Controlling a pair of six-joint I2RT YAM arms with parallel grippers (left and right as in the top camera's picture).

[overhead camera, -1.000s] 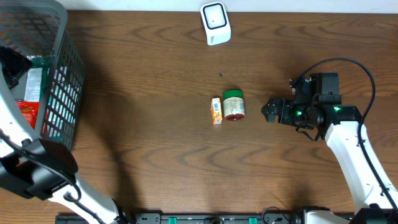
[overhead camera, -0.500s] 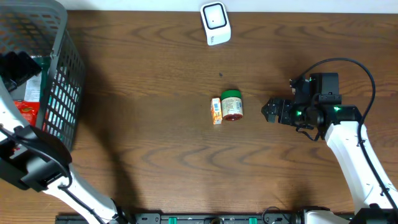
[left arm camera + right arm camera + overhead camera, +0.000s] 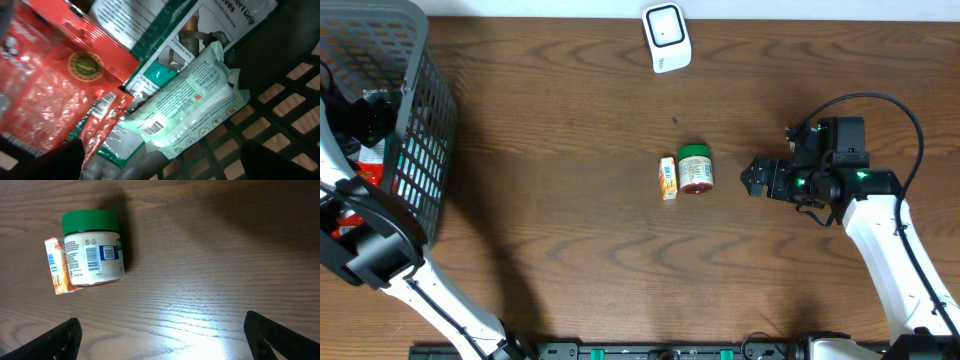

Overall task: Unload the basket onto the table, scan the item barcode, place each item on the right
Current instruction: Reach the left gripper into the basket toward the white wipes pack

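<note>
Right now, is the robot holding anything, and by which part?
Nothing is held. The left fingers are open above the packets in the basket; the right fingers are open, away from the jar.

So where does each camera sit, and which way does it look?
Overhead: above the table, looking straight down; left arm, right arm show.
Left wrist: inside the basket, facing packets; left pincer tips at bottom corners.
Right wrist: low over the table, facing the jar; right pincer tips likewise.
Shared: overhead and right wrist show the jar.
</note>
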